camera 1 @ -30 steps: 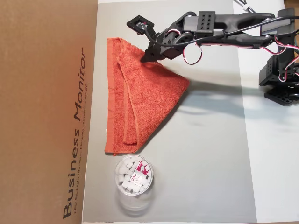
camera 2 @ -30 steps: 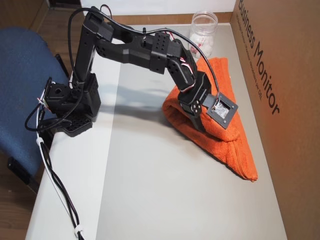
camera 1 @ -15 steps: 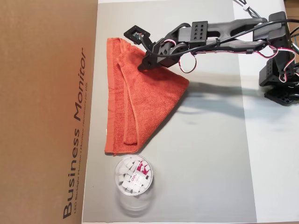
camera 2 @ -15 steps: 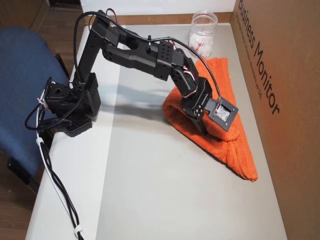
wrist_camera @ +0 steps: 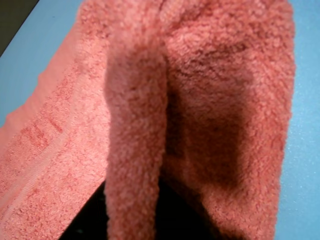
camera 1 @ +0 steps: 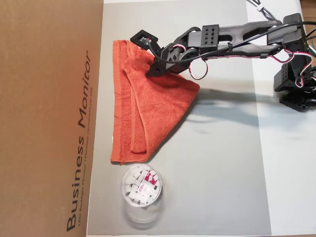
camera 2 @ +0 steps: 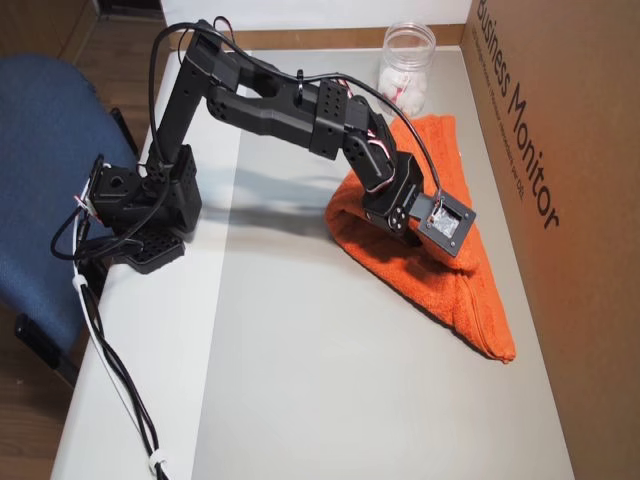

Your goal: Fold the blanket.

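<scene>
1. Blanket [camera 1: 148, 108] lies folded into a rough triangle on the grey mat [camera 1: 222, 163], upper-left-centre of an overhead view; long hemmed edge runs beside the cardboard box [camera 1: 49, 118] at frame left.
2. In the other overhead view the blanket [camera 2: 450, 280] sits right of centre, its pointed corner toward lower right, close against the box [camera 2: 560, 200].
3. End effector [camera 1: 149, 70] is down at the blanket's upper part, arm reaching in from the base [camera 1: 296, 84] at upper right.
4. Wrist view: a ridge of terry cloth [wrist_camera: 135, 150] stands up the middle of the frame, running into the dark area at the bottom edge. Cloth looks pinched there, but the fingertips themselves are hidden, so I cannot tell for sure whether the end effector is closed on it.
5. Clear round tub [camera 1: 141, 190] holding white pieces stands just below the blanket's lower corner, apart from it.
6. Blue chair [camera 2: 50, 170] sits at frame left, beside the table [camera 2: 150, 380].
</scene>
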You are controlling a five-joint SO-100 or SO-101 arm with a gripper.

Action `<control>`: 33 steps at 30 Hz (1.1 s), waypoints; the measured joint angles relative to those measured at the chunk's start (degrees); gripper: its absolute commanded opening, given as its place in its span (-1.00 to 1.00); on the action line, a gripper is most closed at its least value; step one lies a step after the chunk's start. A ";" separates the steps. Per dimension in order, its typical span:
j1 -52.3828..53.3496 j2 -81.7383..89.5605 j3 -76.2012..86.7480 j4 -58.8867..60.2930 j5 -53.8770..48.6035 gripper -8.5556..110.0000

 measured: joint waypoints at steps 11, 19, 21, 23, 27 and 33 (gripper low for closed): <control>-1.05 12.13 0.35 10.99 0.00 -0.86; -1.14 17.23 -1.05 12.30 0.00 -0.86; -0.88 17.31 -2.99 12.30 0.00 -0.86; -0.62 17.31 -5.19 12.30 0.00 -0.86; 0.44 17.31 -8.44 12.30 0.00 -0.86; 3.87 15.73 -13.89 12.30 0.00 -0.86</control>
